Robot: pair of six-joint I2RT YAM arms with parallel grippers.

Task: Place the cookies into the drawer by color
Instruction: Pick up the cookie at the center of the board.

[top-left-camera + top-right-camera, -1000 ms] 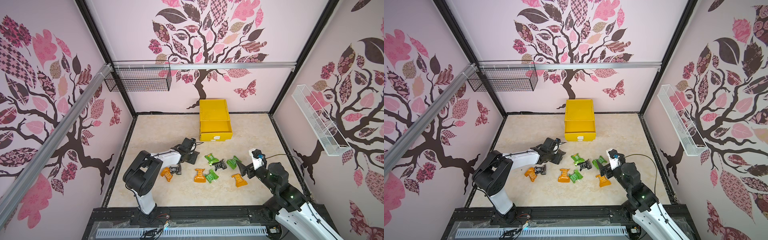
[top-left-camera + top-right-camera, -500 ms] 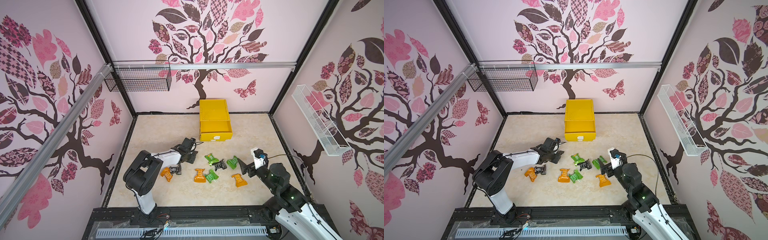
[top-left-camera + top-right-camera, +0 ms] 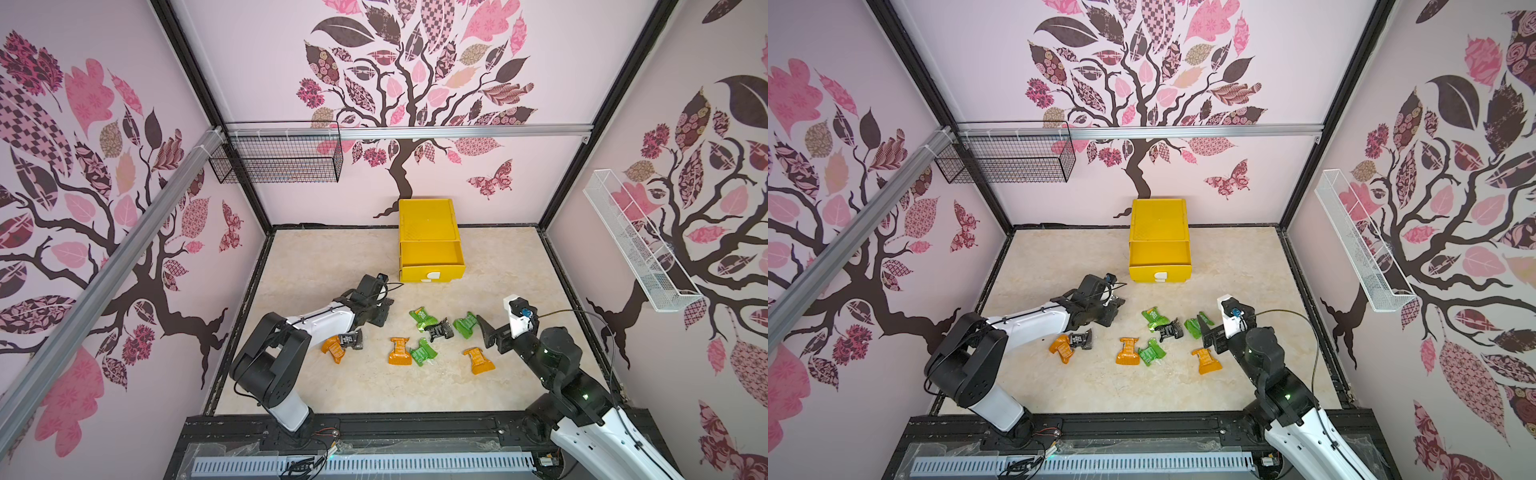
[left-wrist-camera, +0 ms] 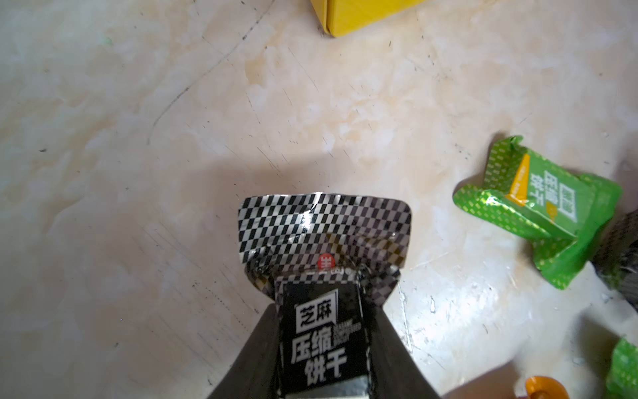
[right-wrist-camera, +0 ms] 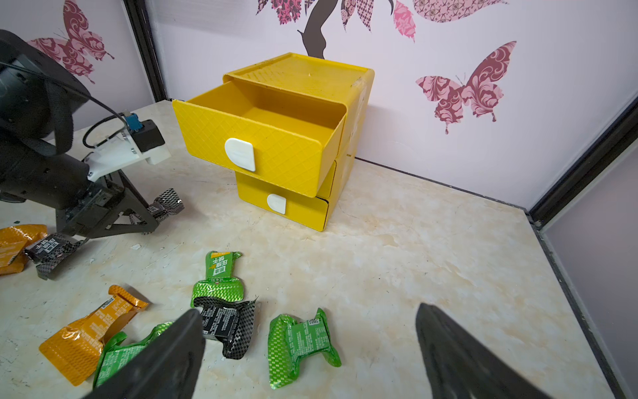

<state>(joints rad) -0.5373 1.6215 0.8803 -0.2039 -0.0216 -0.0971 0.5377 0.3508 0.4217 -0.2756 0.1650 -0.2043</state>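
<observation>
The drawer [image 3: 430,249] is a yellow cabinet by the back wall, with its top drawer [image 5: 262,138] pulled out and empty. My left gripper [image 4: 322,307] is shut on a black checkered cookie packet [image 4: 324,235], low over the table in front-left of the cabinet [image 3: 382,308]. My right gripper [image 5: 307,311] is open and hovers over a green packet [image 5: 300,345]. Loose cookies lie on the table in both top views: orange [image 3: 332,348], black [image 3: 352,340], orange [image 3: 400,351], green [image 3: 423,352], green [image 3: 423,318], black [image 3: 439,330], green [image 3: 465,324], orange [image 3: 478,360].
A black wire basket [image 3: 276,160] hangs on the back wall at the left. A white wire basket [image 3: 636,245] hangs on the right wall. The marble table [image 3: 498,266] is walled on three sides.
My left gripper has shut on the black packet. The right gripper has shifted slightly and stayed open.
</observation>
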